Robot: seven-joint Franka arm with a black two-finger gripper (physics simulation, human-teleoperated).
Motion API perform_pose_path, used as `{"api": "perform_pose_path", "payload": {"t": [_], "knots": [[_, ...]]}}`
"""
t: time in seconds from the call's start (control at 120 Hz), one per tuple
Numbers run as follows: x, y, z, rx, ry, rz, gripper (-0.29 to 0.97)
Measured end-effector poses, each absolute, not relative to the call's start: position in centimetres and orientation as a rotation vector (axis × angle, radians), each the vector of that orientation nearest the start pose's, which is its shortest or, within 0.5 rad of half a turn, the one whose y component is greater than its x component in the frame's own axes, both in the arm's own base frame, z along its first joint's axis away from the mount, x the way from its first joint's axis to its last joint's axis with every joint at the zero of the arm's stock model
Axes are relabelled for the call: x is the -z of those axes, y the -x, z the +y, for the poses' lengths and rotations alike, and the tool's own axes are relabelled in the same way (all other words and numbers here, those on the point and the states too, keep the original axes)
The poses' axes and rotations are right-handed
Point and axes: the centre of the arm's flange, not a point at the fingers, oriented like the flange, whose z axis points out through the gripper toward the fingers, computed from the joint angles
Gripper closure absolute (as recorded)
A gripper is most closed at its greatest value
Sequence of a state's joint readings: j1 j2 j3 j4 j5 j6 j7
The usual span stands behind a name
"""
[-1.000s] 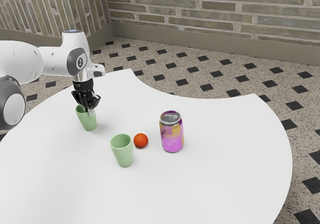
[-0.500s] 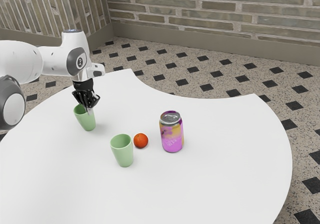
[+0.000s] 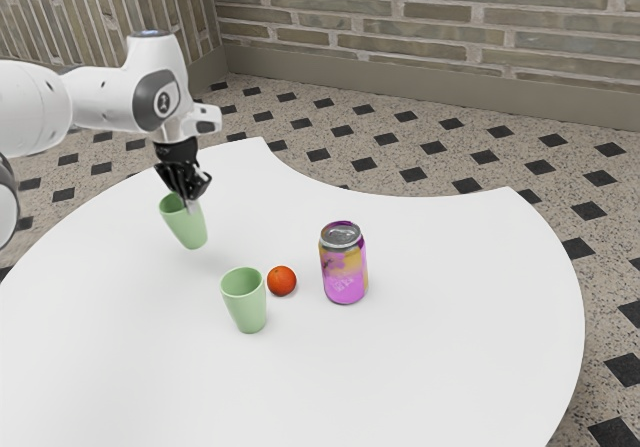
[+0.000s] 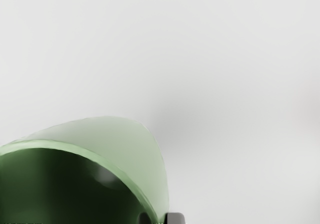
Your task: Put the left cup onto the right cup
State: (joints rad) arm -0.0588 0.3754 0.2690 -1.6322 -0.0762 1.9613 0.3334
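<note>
Upper left: my gripper (image 3: 187,195) pinches the left cup (image 3: 188,229) by its rim, tilted above the table (image 3: 450,347), ready for stacking on the right cup (image 3: 244,302) below-right.

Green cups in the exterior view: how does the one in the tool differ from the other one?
The held cup hangs above the table, pinched at its rim by the tool; the standing cup rests on the table, untouched. The held cup tilts; the standing cup is upright, next to the orange ball. Both are pale green, tapered, mouth up.
</note>
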Motion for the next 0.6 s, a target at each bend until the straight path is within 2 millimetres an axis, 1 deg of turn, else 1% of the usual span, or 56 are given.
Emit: {"api": "perform_pose_path", "payload": {"t": [0.075, 0.15, 0.242, 0.292, 0.383, 0.6], "knots": [[-42.2, -64.1, 9.5, -0.046, 3.112, 0.210, 0.79], [-43.9, -63.2, 8.1, -0.031, 3.107, 0.238, 0.79], [-45.3, -62.3, 6.5, -0.026, 3.107, 0.270, 0.79], [-45.8, -61.6, 5.7, -0.032, 3.109, 0.284, 0.79], [-46.6, -60.5, 3.7, -0.042, 3.102, 0.329, 0.79], [-47.4, -59.4, -1.8, -0.104, 3.069, 0.424, 0.79]]}}
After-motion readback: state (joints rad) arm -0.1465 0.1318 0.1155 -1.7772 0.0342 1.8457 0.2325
